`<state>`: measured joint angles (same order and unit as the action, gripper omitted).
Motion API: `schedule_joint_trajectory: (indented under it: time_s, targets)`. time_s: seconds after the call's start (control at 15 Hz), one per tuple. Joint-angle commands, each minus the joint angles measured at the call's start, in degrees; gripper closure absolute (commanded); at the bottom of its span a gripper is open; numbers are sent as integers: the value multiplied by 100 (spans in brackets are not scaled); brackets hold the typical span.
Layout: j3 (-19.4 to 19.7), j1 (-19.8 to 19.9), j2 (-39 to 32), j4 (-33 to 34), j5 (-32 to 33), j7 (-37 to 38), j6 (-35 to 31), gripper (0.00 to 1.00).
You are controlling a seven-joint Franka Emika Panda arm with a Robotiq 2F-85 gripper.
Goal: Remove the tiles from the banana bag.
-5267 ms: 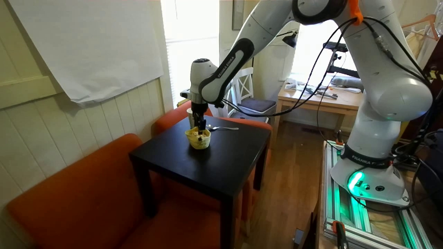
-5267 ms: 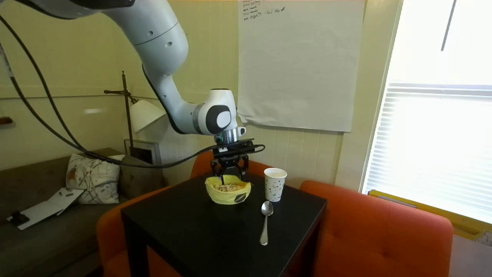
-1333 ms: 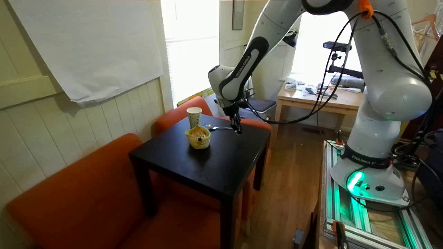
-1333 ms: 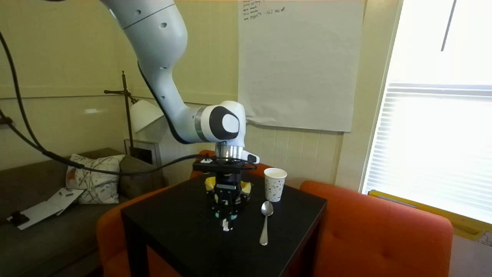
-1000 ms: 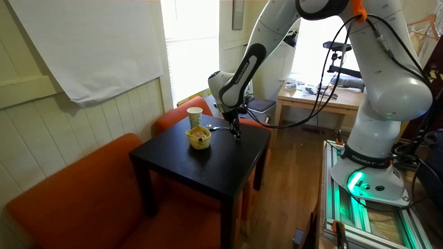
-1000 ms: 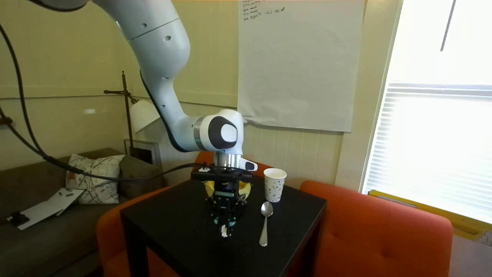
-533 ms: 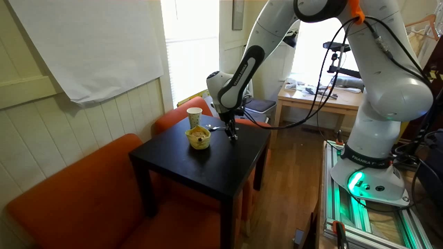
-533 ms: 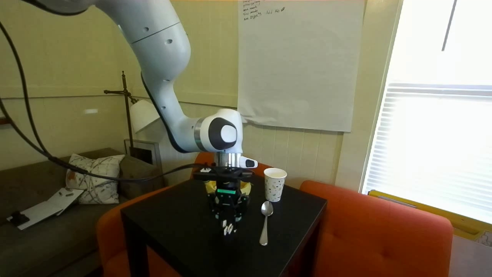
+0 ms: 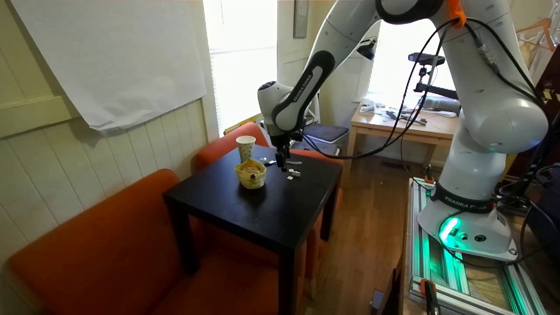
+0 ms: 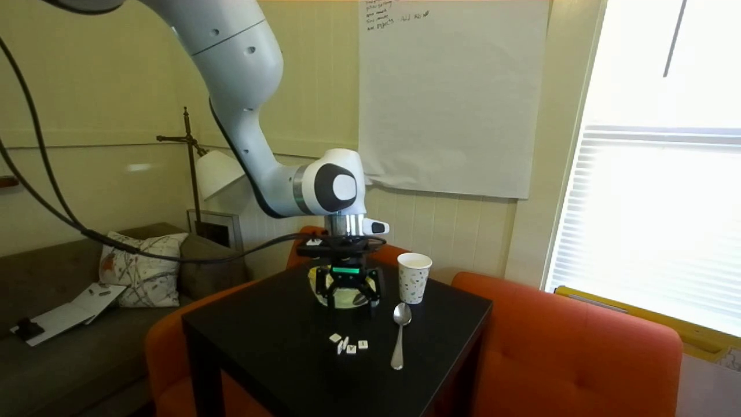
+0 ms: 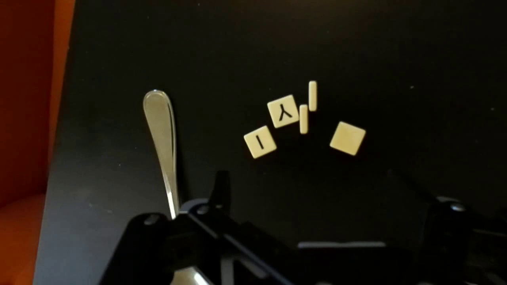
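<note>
Pincer [image 10: 352, 302] spread wide above worktop [image 9: 271, 214]! Five tiles [image 11: 283, 111] loose on worktop near spoon [image 11: 161, 126]: two letter-up, one blank-side-up, two on edge. Banana bag [image 9: 249, 183] upright near cup [image 10: 413, 281], pale contents [image 9: 250, 169] showing.

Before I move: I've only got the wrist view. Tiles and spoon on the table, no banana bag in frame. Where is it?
Observer: The banana bag stands on the black table, in sight in both exterior views.
Operator: Anything inside?
Observer: Yes. Pale contents show in its opening in an exterior view; too small to tell what they are.
Operator: Am I touching the bag?
Observer: No. A gap shows between it and the end effector in an exterior view.
</note>
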<state>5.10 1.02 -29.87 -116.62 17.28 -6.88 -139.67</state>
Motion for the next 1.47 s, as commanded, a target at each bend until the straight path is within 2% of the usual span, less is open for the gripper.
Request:
schedule_joint_trajectory:
  time_s: [0.0,0.33,0.4,0.6,0.8,1.13,1.4]
  targets:
    - [-154,61,479,-174,-133,-239,230,0]
    - [-322,134,708,-206,-328,-391,220,0]
    - [-409,182,737,-217,-437,-527,66,0]
    - [-663,279,595,-161,-658,-1030,-950,0]
    - [-988,398,310,54,-876,-1678,-1474,0]
    - [-1403,615,-57,306,-1024,-2449,-1686,0]
    - [-1232,506,-405,647,-767,-2468,-1514,0]
